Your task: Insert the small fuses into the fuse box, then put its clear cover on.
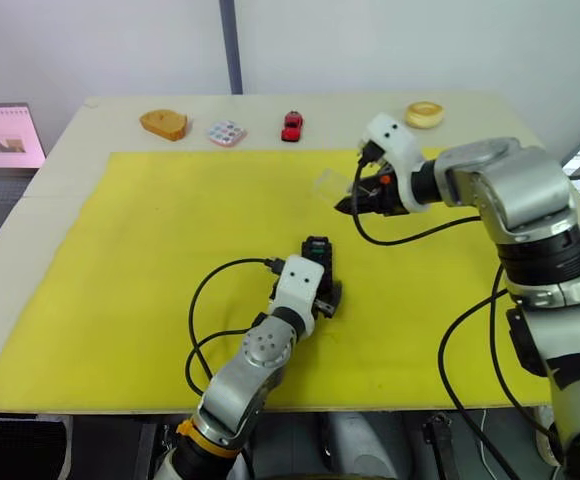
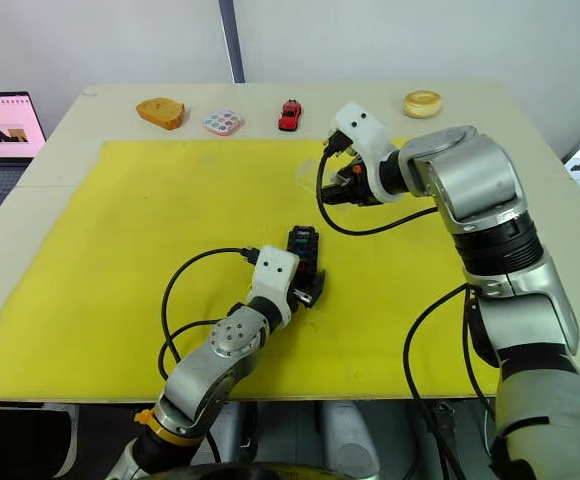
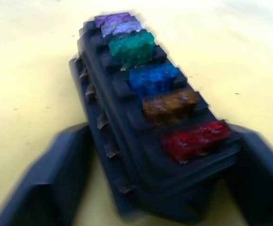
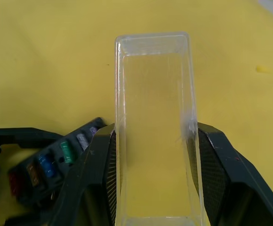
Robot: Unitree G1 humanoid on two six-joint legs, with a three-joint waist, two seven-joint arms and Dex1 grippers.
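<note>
Right wrist view: right pincer (image 4: 155, 174) pinches the transparent, colourless, rectangular clear cover (image 4: 154, 117).

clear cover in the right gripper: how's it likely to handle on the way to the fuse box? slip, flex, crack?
The clear cover looks thin-walled and hollow, so probably light and somewhat flexible under squeeze. Its smooth glossy sides sit between the right gripper fingers, so it may slip or pivot if bumped. It sticks out well past the fingertips; catching an edge on the fuse box could lever it loose.
</note>
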